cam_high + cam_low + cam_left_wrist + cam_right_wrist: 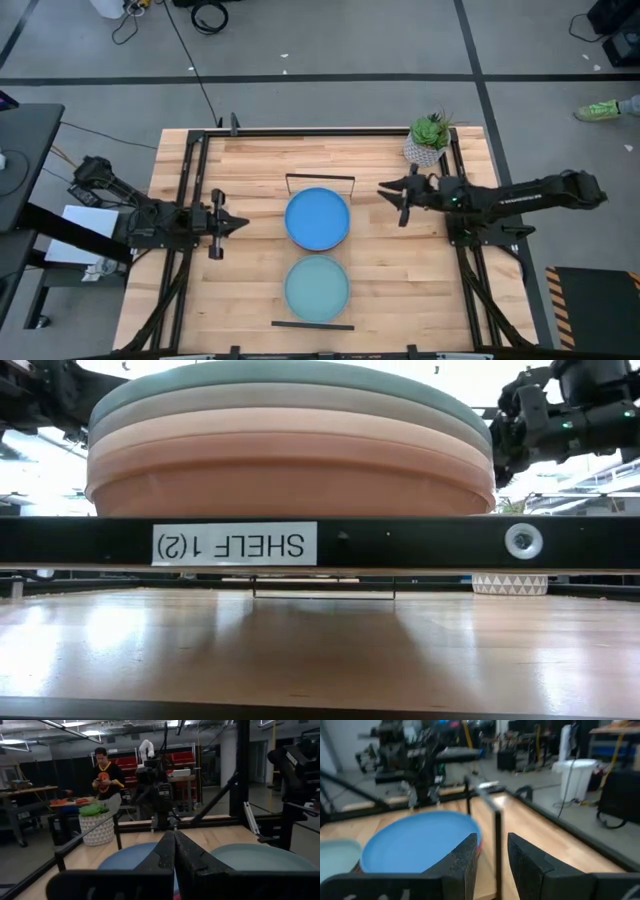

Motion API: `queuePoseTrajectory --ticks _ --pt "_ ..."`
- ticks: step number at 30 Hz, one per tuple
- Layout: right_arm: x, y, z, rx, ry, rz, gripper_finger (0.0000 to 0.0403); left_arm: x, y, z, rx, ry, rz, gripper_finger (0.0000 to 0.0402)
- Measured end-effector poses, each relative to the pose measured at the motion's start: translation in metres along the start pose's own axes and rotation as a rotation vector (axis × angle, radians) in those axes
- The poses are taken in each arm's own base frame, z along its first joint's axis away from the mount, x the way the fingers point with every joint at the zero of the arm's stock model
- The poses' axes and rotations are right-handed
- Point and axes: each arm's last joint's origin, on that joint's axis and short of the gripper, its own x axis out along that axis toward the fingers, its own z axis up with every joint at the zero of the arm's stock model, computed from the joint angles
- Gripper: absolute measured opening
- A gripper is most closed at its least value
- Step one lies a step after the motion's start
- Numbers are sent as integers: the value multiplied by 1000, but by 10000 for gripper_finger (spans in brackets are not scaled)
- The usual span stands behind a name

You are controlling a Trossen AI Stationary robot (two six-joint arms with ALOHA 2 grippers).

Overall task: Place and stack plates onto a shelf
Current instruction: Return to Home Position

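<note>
Two stacks of plates sit on the shelf [318, 254] between its wire rails. The far stack is topped by a blue plate [318, 218], the near one by a light aqua plate [317, 288]. In the low view the near stack [290, 460] shows several layers: aqua, grey, tan, pink and orange. My left gripper [238, 224] is shut, left of the blue plate and apart from it. My right gripper [384, 190] is open, hovering right of the blue plate near the far rail [320, 177]. Both top plates show in the wrist views [125, 860] [415, 845].
A white potted plant [430, 140] stands at the table's far right corner, close behind my right arm. Black frame bars run along the table's edges [192, 200]. The near rail [312, 325] ends the shelf. A person [105, 775] stands in the room beyond.
</note>
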Motion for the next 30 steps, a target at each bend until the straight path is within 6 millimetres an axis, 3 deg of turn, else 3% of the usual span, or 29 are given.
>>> queuePoseTrajectory --ticks 8,20,30 --pt "-23 -17 4 48 -121 -73 113 -6 5 7 40 -60 12 5" --pt "-41 -30 -9 95 -204 -88 113 -18 14 9 27 -78 30 7" --pt "-50 -33 -18 183 -138 -47 100 -20 15 4 11 -31 30 8"
